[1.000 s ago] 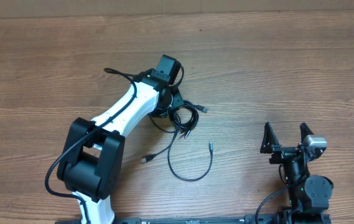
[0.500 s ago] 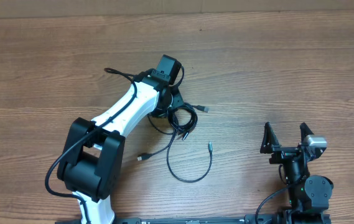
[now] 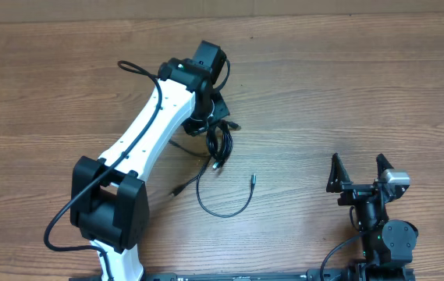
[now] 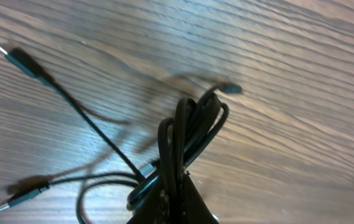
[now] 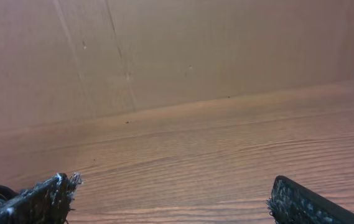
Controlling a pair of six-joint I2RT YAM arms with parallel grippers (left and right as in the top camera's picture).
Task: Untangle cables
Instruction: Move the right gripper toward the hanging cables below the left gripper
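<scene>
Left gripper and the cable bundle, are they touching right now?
Touching. The left wrist view shows the left gripper shut on the cable bundle, with the loops emerging straight from between its tips.

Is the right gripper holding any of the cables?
No. In the overhead view the right gripper stands open with nothing between its fingers, well apart from the cables.
</scene>
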